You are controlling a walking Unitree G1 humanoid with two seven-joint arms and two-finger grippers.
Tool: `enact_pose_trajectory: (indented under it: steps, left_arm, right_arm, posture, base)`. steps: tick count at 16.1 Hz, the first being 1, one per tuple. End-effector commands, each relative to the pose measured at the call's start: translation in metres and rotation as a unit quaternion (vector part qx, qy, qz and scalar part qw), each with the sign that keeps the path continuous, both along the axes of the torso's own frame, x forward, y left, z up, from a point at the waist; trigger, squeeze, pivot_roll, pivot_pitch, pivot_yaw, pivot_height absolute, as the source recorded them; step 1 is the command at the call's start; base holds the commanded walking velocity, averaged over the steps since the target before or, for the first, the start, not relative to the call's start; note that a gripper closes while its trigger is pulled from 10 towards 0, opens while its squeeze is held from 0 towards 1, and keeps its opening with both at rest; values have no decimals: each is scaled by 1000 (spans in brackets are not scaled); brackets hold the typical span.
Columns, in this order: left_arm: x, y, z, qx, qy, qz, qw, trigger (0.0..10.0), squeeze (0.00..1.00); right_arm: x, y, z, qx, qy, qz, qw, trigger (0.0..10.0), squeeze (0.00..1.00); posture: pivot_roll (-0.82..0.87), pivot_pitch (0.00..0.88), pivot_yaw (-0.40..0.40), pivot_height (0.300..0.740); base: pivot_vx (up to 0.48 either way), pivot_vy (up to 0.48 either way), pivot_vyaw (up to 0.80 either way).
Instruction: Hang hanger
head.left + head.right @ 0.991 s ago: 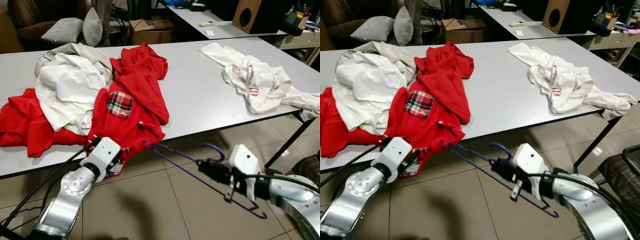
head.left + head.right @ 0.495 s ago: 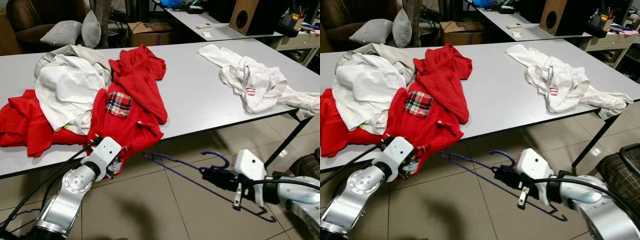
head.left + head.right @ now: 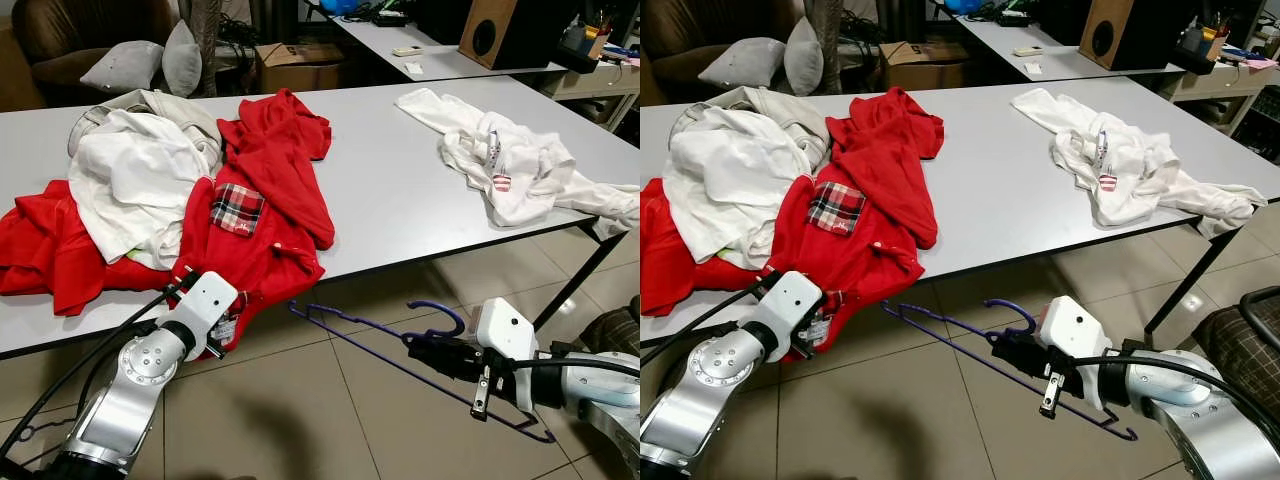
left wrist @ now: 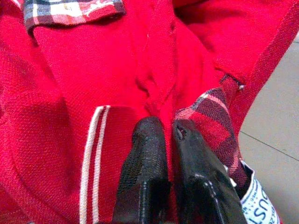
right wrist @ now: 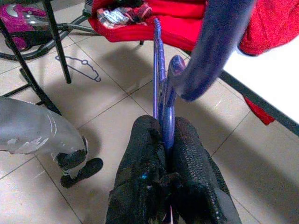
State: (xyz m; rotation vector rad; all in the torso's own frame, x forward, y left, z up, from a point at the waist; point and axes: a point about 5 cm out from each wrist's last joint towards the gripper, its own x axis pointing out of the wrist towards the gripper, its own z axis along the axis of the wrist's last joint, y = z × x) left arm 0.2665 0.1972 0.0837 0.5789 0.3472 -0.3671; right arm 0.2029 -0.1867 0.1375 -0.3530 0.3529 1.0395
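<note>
The purple hanger (image 3: pixel 400 350) is held out over the tiled floor (image 3: pixel 300 420), just in front of the surface's near edge and below its level. Its hook curls upward beside the right gripper (image 5: pixel 161 128), whose jaws are closed on the hanger's neck, the two black fingers (image 5: pixel 140 154) pinching the wire between them. The hanger's far tip points toward the red shirt (image 3: pixel 255 240) that drapes over the edge of the surface (image 3: pixel 400 190), though whether tip and cloth touch cannot be told.

The left gripper (image 4: pixel 161 128) is pressed into that hanging red cloth, its jaws closed on a fold of the shirt next to a plaid-lined placket and a white label. A plaid pocket (image 3: pixel 238 207) sits higher up on the shirt.

To the left of the red shirt lies a pile of white garments (image 3: pixel 135 180), with more red fabric (image 3: pixel 40 250) spreading toward the left end. Well apart, at the right end, lies another white garment (image 3: pixel 510 165) with a small red and blue print. Beyond the surface are grey cushions (image 3: pixel 150 60), a cardboard box (image 3: pixel 300 62) and a speaker (image 3: pixel 505 30).
</note>
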Motion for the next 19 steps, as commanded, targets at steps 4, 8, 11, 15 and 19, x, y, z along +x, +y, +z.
enact_pose_trajectory:
  steps: [4,8,11,15,19]
  left_arm:
    - [5,10,13,-42,-22,34,998,0,0]
    - [16,-11,47,-172,-107,19,979,0,0]
    - [18,-12,44,-156,-97,25,983,0,0]
    - [7,-1,26,-60,-52,8,997,10000,1000]
    - [-4,-1,26,-23,-32,-35,999,10000,1000]
  right_arm:
    - [0,-6,3,-3,-13,-5,1000,10000,0]
    - [5,-4,5,5,-29,-7,1000,10000,0]
    - [7,-3,6,7,-34,-9,999,10000,0]
    - [4,-4,5,7,-30,-9,999,10000,0]
    - [2,-6,5,4,-24,-6,1000,10000,0]
  posture:
    - [49,0,-28,740]
    - [48,0,-30,740]
    - [44,0,-26,740]
    - [42,0,-26,740]
    - [43,0,-27,740]
  base:
    - [0,0,0]
    - [0,0,0]
    - [0,0,0]
    - [0,0,0]
    - [0,0,0]
